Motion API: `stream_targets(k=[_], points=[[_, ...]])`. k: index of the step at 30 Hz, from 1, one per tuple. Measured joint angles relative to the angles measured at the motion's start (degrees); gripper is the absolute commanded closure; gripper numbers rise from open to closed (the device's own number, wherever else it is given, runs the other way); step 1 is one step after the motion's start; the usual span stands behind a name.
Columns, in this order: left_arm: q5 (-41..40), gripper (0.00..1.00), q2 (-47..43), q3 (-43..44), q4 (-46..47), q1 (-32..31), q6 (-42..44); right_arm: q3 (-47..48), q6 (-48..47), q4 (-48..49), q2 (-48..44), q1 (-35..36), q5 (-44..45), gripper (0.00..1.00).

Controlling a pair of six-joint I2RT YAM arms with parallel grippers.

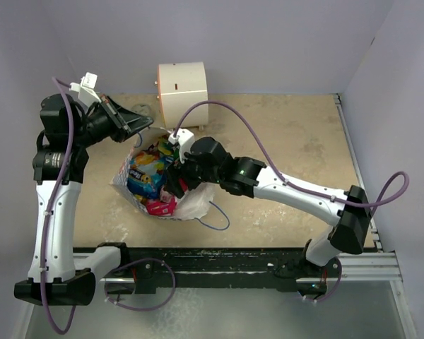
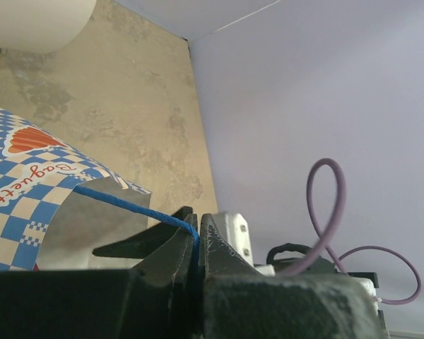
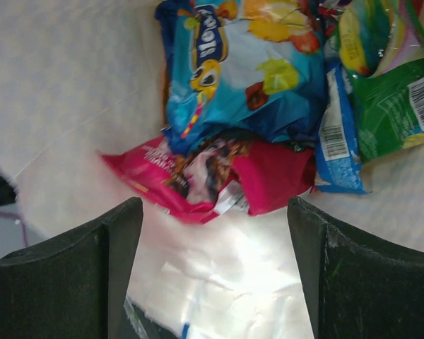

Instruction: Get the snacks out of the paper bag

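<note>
Top external view: the paper bag (image 1: 196, 205) sits slumped open on the tabletop (image 1: 283, 141) with the snacks (image 1: 147, 175) inside. Whether it stands or lies on its side is not clear from this angle. The left tool (image 1: 143, 128) holds the far rim up, and the right tool (image 1: 175, 185) is at the mouth.

Left wrist view: the left tool is clamped on the blue cord handle (image 2: 127, 205). Hazard: the thin cord may slide out of the grip, and the bag wall would then fall over the snacks.

Right wrist view: the right tool is spread wide and holds nothing. It hangs over the pink packet (image 3: 198, 176), which is tucked partly under the blue packet (image 3: 247, 63). Hazards:
- Closing too low may pinch the white lining (image 3: 219, 282) and lift the bag.
- The glossy film may slip from the grip.
- The blue packet may be dragged along.
</note>
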Motion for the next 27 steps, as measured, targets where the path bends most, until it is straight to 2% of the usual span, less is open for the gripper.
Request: stream_targets(k=[6,15,20,23,27], points=[[-0.3,1.00,-1.8,-1.4,-0.2,0.0,-3.1,-4.5,3.6,5.9,3.0,0.3,4.7,0.11],[-0.6,1.00,-4.7,-5.7,3.7,-0.1,-7.0,-6.8,4.8,11.1,6.7,1.1,7.1,0.09],[-0.9,1.00,-4.7,-5.6,3.6,-0.1,-7.6,-6.9,4.1,11.1,8.3,2.3,9.8,0.12],[-1.4,1.00,-2.8,-2.0,1.0,-0.1,-6.3,-6.9,4.3,10.2,8.7,2.6,10.6,0.18],[-1.8,1.00,-1.2,0.6,-0.6,-0.1,-5.4,-7.0,3.7,8.3,8.7,2.6,10.1,0.19]])
